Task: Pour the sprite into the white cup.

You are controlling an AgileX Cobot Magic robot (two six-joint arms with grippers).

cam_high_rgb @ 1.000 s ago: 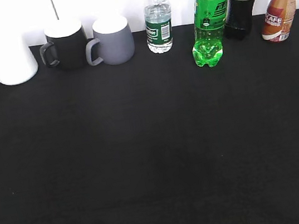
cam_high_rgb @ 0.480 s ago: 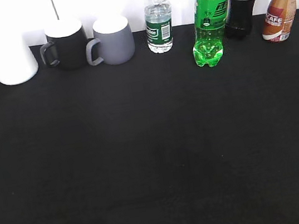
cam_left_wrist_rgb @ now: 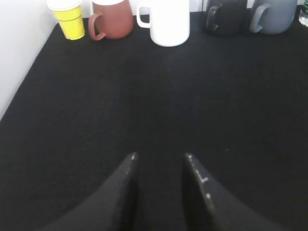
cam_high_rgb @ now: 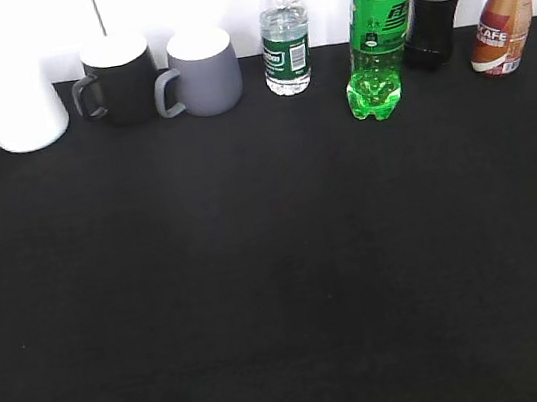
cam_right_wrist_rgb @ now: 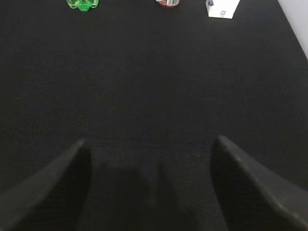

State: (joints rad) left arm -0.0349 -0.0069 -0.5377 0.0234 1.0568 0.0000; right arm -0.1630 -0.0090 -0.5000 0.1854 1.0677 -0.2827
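Note:
The sprite (cam_high_rgb: 379, 28), a tall bright-green bottle, stands upright at the back of the black table, right of centre; only its lobed base (cam_right_wrist_rgb: 83, 4) shows at the top of the right wrist view. The white cup (cam_high_rgb: 17, 105) stands at the back left, handle to the left, and appears in the left wrist view as the white cup (cam_left_wrist_rgb: 168, 21). My left gripper (cam_left_wrist_rgb: 160, 156) hovers over bare cloth, open with a narrow empty gap. My right gripper (cam_right_wrist_rgb: 150, 140) is wide open and empty, far in front of the bottle. Neither arm shows in the exterior view.
Along the back stand a black mug (cam_high_rgb: 119, 77), a grey mug (cam_high_rgb: 201, 72), a clear water bottle (cam_high_rgb: 285, 42), a cola bottle (cam_high_rgb: 433, 4) and a coffee bottle (cam_high_rgb: 504, 14). A brown mug (cam_left_wrist_rgb: 111, 19) and yellow cup (cam_left_wrist_rgb: 71, 19) sit far left; a white carton (cam_right_wrist_rgb: 222, 7) far right.

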